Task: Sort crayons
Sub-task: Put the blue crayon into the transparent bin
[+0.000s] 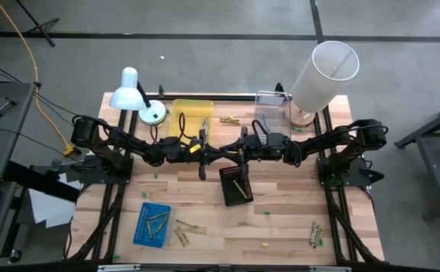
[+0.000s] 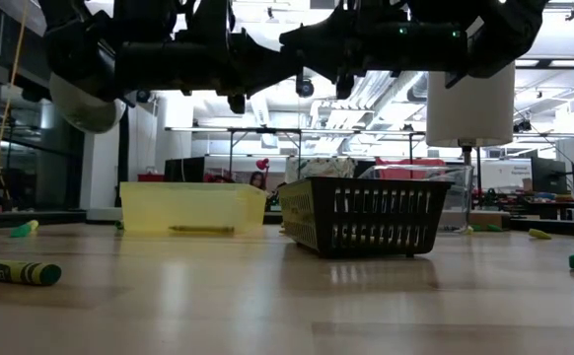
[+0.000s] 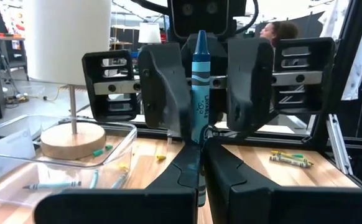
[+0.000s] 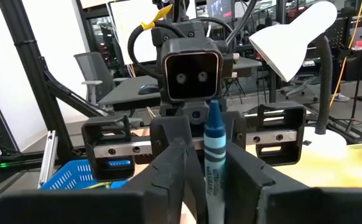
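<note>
The blue crayon's (image 3: 199, 93) lower end is hidden between the left end effector's (image 3: 196, 163) fingers.

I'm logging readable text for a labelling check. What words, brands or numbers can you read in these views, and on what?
Nothing reads fully.
Blue crayon, held upright between the left tool and right tool: wrapper print runs lengthwise, too blurred to read.
Green crayon on the table, low view: dark wrapper lettering, too small to read.
Yellow-green crayons by the frame: print illegible.
No signs or numbers elsewhere can be read.
</note>
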Motion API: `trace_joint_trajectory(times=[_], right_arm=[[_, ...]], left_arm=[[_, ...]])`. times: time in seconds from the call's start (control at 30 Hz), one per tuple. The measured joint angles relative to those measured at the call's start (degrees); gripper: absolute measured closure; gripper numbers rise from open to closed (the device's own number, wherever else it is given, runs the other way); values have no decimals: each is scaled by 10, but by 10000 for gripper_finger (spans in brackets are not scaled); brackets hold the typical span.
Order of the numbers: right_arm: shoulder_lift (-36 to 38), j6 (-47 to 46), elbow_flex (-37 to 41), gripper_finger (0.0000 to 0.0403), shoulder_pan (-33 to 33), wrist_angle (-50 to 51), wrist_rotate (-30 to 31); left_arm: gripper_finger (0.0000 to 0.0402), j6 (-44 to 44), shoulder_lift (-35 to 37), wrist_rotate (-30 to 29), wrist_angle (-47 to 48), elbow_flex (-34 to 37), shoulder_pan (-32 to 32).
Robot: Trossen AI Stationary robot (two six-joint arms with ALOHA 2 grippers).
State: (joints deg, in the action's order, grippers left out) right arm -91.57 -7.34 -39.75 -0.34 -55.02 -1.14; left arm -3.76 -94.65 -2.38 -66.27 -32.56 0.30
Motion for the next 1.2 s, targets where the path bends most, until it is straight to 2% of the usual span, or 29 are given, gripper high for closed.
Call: trace_joint_trajectory(times=[0.17, 0.23, 0.37, 0.5, 0.67, 0.83, 1.03, 1.13, 1.2], right_arm=[[0, -1, 0, 379, 0, 0, 11], [0, -1, 1, 392, 0, 0, 11], [0, -2, 1, 384, 0, 0, 12], [0, -2, 1, 396, 0, 0, 12], [0, -1, 1, 397, 0, 0, 12], [11, 15, 1, 398, 0, 20, 18], [71, 49, 2, 398, 0, 138, 89], [101, 62, 10, 398, 0, 187, 160], [116, 63, 22, 398, 0, 217, 232]], left_arm=[[401, -1, 0, 0, 0, 0, 0], [401, -1, 0, 0, 0, 0, 0], [394, -1, 0, 0, 0, 0, 0], [376, 0, 0, 0, 0, 0, 1], [334, 0, 0, -9, 21, 0, 0], [287, 0, 26, -28, 98, 0, 1], [256, 0, 120, -52, 269, 0, 10], [253, -5, 176, -82, 367, 0, 12], [253, -7, 206, -105, 402, 0, 11]])
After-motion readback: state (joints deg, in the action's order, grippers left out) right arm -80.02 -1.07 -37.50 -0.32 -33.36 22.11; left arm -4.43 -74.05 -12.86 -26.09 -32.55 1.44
